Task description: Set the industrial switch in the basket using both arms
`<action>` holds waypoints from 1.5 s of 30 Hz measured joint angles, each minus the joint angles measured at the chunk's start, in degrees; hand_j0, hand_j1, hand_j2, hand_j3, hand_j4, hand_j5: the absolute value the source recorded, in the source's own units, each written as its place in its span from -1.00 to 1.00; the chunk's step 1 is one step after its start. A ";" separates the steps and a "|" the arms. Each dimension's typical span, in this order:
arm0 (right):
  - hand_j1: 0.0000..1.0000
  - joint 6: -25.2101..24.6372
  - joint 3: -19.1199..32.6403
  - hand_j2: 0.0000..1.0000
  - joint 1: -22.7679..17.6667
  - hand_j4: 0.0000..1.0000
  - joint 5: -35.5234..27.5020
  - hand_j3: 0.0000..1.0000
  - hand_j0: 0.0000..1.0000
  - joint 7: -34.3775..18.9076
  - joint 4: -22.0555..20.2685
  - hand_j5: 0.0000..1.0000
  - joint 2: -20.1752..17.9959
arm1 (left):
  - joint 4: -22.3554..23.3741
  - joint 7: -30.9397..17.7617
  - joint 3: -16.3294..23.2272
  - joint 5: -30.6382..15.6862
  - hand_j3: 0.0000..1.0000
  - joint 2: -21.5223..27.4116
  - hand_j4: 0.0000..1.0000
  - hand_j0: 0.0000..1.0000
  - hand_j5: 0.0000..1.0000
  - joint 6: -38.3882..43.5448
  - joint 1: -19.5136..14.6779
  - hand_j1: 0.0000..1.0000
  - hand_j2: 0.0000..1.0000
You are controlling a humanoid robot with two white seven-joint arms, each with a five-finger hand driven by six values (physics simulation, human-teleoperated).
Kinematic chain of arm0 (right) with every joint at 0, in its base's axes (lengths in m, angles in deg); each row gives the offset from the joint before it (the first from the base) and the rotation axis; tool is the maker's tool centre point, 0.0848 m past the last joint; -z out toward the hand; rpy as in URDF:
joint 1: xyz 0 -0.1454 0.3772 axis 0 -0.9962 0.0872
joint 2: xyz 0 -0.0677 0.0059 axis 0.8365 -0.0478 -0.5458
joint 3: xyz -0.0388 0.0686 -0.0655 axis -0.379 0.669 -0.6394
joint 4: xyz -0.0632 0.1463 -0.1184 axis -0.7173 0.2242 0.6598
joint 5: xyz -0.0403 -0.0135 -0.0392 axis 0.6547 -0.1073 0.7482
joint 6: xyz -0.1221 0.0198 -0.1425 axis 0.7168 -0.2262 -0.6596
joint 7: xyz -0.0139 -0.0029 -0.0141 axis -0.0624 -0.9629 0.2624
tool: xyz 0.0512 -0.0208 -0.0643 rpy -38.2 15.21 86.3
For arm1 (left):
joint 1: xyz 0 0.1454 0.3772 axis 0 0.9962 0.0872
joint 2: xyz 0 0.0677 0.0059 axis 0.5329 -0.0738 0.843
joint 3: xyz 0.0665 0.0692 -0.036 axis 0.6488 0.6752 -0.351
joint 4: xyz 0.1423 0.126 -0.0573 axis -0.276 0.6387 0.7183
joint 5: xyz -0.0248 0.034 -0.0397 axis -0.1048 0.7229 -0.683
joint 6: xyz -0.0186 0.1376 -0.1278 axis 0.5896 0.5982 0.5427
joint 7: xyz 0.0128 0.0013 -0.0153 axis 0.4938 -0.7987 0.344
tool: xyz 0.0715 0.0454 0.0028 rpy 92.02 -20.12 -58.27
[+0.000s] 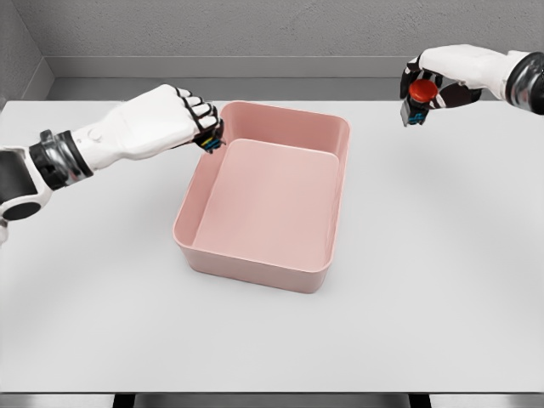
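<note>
Switch (418, 95), red button on top, sits in the right robot hand (433, 81), held in the air over the far right part of the table (425, 255), well apart from the basket (268, 200) and to its right. Fingers are curled round it from above, black pads showing, blue-and-dark body hanging just below the grip. Right arm enters from the right edge, forearm roughly level, wrist bent slightly down.

Left robot hand (183, 115) is at the basket's far left corner, knuckles up, fingers curled onto a small dark item with blue and yellow bits (210, 141) right at the rim; can't tell if that item touches the rim. It's mostly hidden by the fingers, so can't say what it is. Left arm comes in from the left edge, forearm angled up toward the basket, black wrist cuff visible.

Basket is pink, rectangular, open-topped, sitting near the table's middle, slightly rotated.
</note>
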 measured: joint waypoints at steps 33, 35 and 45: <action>1.00 -0.55 -8.90 1.00 5.36 1.00 -0.02 1.00 1.00 0.00 -1.56 1.00 16.15 | -0.08 -2.67 7.76 2.96 1.00 -2.51 1.00 1.00 1.00 -0.21 -0.62 1.00 1.00; 1.00 -0.58 -8.89 1.00 5.36 1.00 0.00 1.00 1.00 0.01 -1.59 1.00 16.22 | -0.08 -2.61 7.53 2.16 1.00 -0.52 1.00 1.00 1.00 -0.21 -0.62 1.00 1.00; 1.00 0.78 -4.57 1.00 4.66 1.00 0.00 1.00 1.00 0.01 -1.54 1.00 11.76 | -0.62 -2.56 6.32 -6.38 1.00 10.92 1.00 1.00 1.00 -0.21 -0.44 1.00 1.00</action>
